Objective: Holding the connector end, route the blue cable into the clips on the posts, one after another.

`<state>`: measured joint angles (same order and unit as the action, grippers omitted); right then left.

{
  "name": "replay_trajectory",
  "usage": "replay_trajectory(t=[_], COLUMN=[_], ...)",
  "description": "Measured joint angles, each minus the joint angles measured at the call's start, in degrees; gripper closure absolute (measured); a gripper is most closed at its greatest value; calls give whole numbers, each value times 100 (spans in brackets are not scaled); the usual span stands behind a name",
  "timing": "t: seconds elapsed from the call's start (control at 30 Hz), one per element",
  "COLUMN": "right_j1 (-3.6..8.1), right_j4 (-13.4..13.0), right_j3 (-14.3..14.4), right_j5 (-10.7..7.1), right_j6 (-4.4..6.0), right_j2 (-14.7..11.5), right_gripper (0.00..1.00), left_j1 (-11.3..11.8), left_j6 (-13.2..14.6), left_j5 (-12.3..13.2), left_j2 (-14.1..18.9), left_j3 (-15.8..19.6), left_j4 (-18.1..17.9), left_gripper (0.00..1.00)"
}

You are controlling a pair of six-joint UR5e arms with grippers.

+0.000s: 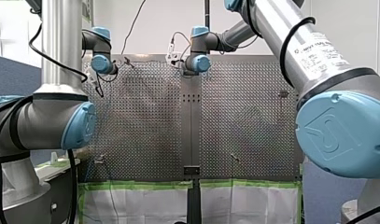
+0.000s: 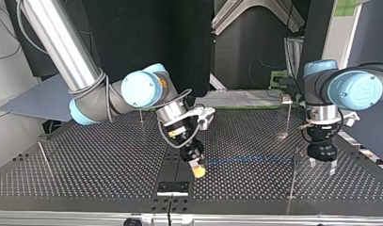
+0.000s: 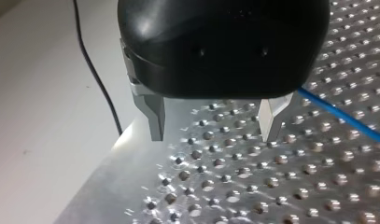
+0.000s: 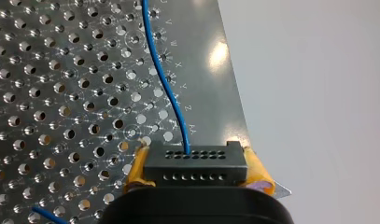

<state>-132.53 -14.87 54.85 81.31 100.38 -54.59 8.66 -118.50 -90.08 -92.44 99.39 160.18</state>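
1. Right claw (image 2: 197, 168) is clamped on the black connector (image 4: 195, 163), with yellow pads (image 4: 258, 173) on its two short ends. It holds the connector low over the middle of the perforated bench (image 2: 85, 165).
2. Connector: small rigid rectangular block, looks like plastic, with two rows of round holes on its face. Likely light and hard, so it should take a firm pinch. The end faces are the right place to hold it, and the grip looks square.
3. Blue cable (image 4: 165, 81) leaves one hole of the upper row and runs ahead of the claw over the bench in a lazy S. It is thin and round with a smooth jacket.
4. Judged limp and near weightless, so it should trail and sag rather than push. It needs light tension to seat in a clip; a hard pull risks the joint at the connector.
5. Left claw (image 3: 213, 128) is open and empty, its bare metal fingers (image 3: 154, 116) wedge-tipped, hovering just above the bench. The cable passes just beside one finger, not between them.
6. Posts (image 2: 288, 117): thin upright metal rods, well apart. Their clips are too small to read.
7. Bench: bright metal with a regular hole grid, glossy, probably slick under the cable.
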Motion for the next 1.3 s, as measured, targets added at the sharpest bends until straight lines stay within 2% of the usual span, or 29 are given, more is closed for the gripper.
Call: replay_trajectory(t=[0.17,0.37,0.57,0.73,0.83,1.03,1.3], right_j1=[-4,0,2,4,4,3,6], right_j4=[0,0,1,6,8,30,53], right_j3=[-2,1,1,-1,-2,-2,-2], right_j5=[0,-6,-9,-9,-9,-17,-18], right_j6=[-1,-7,2,8,14,13,23], right_j2=[0,1,-1,-1,-3,-3,-1], right_gripper=[100,100,100,100,100,100,100], left_j1=[-22,-105,-261,-376,-415,-501,-640], left_j6=[210,244,264,139,185,455,913], left_j5=[9,33,35,112,66,-91,-107], left_j2=[229,578,920,1183,1309,1385,1328], left_j3=[225,515,564,568,569,569,570], left_j4=[280,635,987,1307,1447,1467,1271], left_gripper=[0,0,0,0,0,0,0])
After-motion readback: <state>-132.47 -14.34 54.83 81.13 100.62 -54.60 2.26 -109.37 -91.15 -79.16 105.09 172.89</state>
